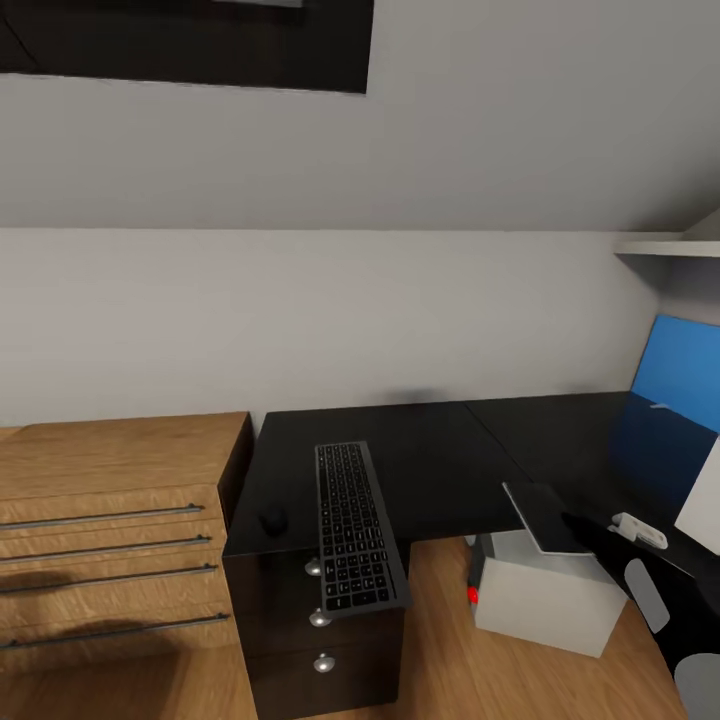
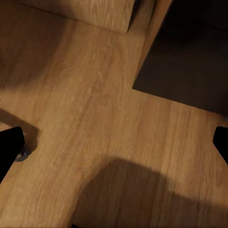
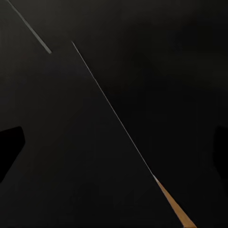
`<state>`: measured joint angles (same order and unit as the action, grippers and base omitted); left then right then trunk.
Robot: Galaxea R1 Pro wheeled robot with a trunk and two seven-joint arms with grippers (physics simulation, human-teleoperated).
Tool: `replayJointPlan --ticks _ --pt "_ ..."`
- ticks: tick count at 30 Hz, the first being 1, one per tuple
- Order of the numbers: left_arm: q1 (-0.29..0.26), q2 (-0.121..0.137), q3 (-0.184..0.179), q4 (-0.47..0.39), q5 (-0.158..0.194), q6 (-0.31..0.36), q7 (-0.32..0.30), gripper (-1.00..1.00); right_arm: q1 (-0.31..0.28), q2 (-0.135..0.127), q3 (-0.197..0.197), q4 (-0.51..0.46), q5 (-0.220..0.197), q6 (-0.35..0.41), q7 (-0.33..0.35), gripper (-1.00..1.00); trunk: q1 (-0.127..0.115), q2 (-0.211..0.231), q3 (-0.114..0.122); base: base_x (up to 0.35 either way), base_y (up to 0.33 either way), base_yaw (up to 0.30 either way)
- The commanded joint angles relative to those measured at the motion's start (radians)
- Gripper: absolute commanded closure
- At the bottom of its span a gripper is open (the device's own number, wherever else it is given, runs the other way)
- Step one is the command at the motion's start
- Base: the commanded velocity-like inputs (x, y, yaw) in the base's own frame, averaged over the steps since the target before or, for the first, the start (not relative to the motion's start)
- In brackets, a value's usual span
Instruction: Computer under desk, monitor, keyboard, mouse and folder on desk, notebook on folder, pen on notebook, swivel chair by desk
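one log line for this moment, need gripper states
keyboard on desk, overhanging front edge | mouse beside it | computer on floor | left gripper open over floor | right gripper open over desk

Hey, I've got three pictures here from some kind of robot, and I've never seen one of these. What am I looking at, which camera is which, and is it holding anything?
These are simulator renders from a wheeled robot with two arms. The big picture is from a camera on its head, looking down at a black desk. On the desk lie a long keyboard, its near end jutting past the front edge, and a small black mouse beside it. Under the desk stands a pale computer tower with a red light. A wooden chest of drawers stands next to the desk.

The two smaller pictures come from cameras near each gripper. The left gripper looks at wood floor; its fingers show as dark shapes at the edges, spread apart with nothing between them. The right gripper is also open, facing a black surface.
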<state>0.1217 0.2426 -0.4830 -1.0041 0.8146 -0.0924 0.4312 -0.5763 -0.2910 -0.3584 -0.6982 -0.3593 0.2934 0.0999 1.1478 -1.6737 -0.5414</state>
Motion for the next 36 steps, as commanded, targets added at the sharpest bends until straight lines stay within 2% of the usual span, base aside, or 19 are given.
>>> replayJointPlan --ticks 1,9,27,33,35,36 --pt "-0.001 0.001 -0.005 -0.001 0.011 -0.008 0.006 -1.0 0.0 0.001 -0.004 -0.003 -0.004 0.005 0.004 -1.0 -0.004 0.007 0.002 0.0 0.0 0.0" --pt "-0.001 0.001 -0.005 0.0 0.011 -0.007 0.006 -1.0 0.0 0.005 -0.003 -0.041 -0.004 0.002 0.005 -1.0 -0.035 0.063 0.027 0.0 0.0 0.0" --pt "-0.001 -0.006 -0.005 0.002 0.011 -0.007 0.008 -1.0 0.0 0.006 -0.001 -0.045 -0.004 0.001 0.006 -1.0 -0.104 0.189 0.084 0.0 0.0 0.0" --pt "-0.001 -0.007 -0.005 0.012 0.01 -0.006 0.006 -1.0 0.003 0.024 0.002 -0.111 -0.002 0.003 0.008 -1.0 -0.127 0.231 0.103 0.0 0.0 0.0" --pt "-0.001 -0.01 -0.006 0.021 0.008 -0.006 0.005 -1.0 0.009 0.04 0.002 -0.18 0.0 0.007 0.009 -1.0 -0.13 0.238 0.106 0.0 0.0 0.0" --pt "-0.001 -0.015 -0.008 0.026 0.0 -0.006 0.005 -1.0 0.029 0.062 0.002 -0.265 0.003 0.015 0.007 -1.0 -0.13 0.238 0.106 0.0 0.0 0.0"
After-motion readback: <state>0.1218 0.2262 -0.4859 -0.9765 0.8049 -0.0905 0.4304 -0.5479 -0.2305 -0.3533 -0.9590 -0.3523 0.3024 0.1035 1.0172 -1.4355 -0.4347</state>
